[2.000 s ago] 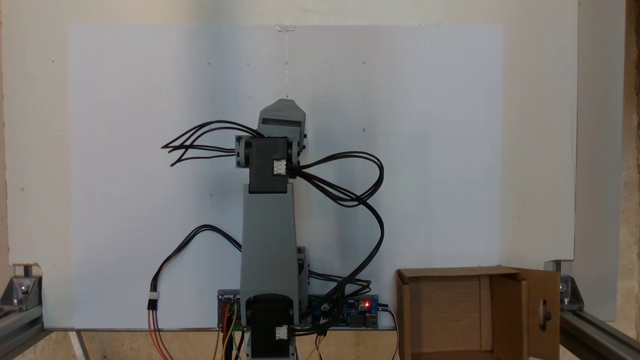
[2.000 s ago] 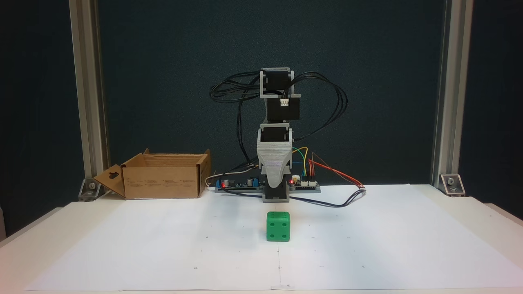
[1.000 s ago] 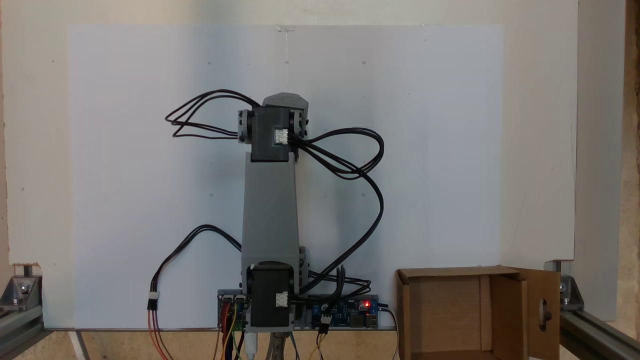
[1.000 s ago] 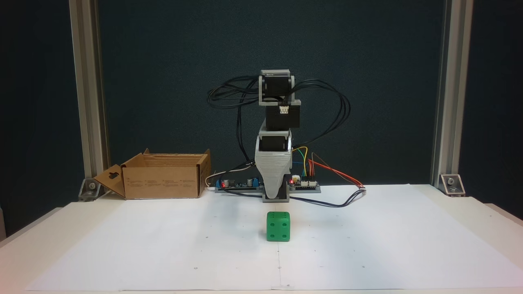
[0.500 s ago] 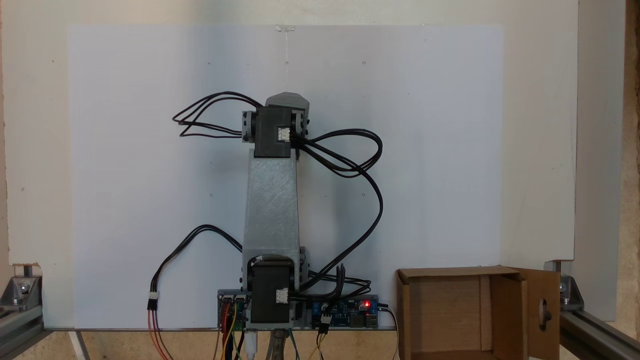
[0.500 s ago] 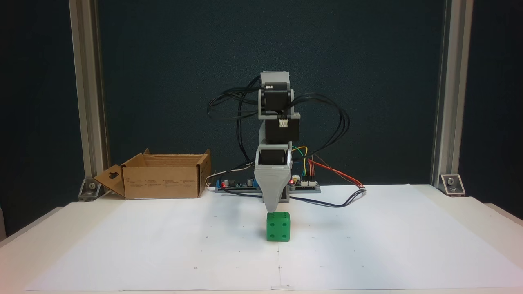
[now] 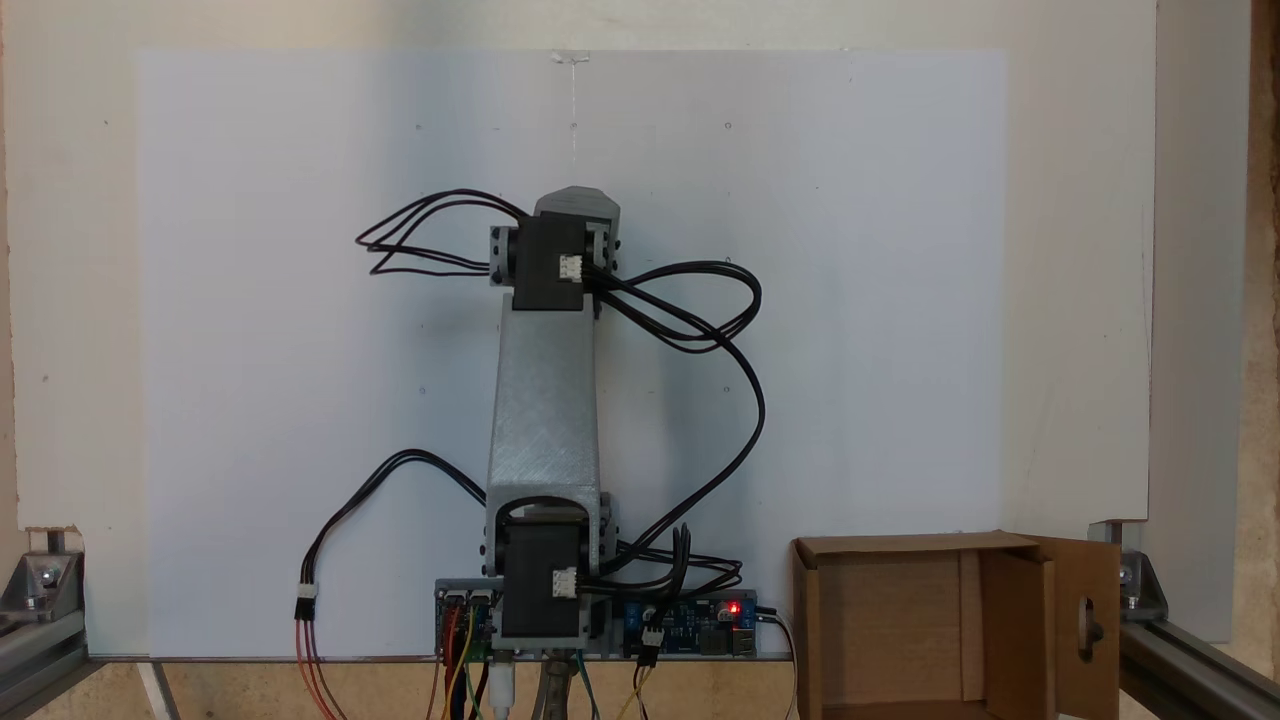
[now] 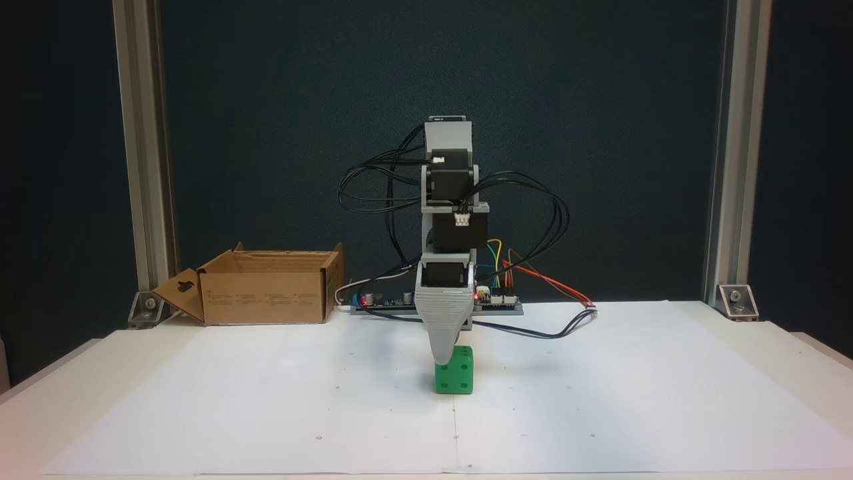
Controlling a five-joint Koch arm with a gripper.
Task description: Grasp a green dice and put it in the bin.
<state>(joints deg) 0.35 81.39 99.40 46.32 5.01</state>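
The green dice (image 8: 460,375) sits on the white paper in front of the arm's base, with its pipped face toward the camera. My gripper (image 8: 444,359) points straight down, and its grey wedge-shaped front jaw overlaps the dice's upper left corner. The other jaw lies behind it, so the gap cannot be judged. From above, the gripper (image 7: 575,206) is a grey cap at the end of the outstretched arm. The bin (image 8: 266,297), a brown cardboard box with a keyhole-cut flap, stands at the back left; from above, the bin (image 7: 910,546) is at the lower right.
Circuit boards (image 8: 496,303) with coloured wires lie beside the arm's base, and black cables (image 8: 546,200) loop out on both sides of the arm. Aluminium posts (image 8: 143,167) stand at the table's back corners. The white paper sheet (image 8: 633,400) covers the table.
The arm has lowered a little, bringing the gripper tip down onto the dice. The dice and the bin have not moved.
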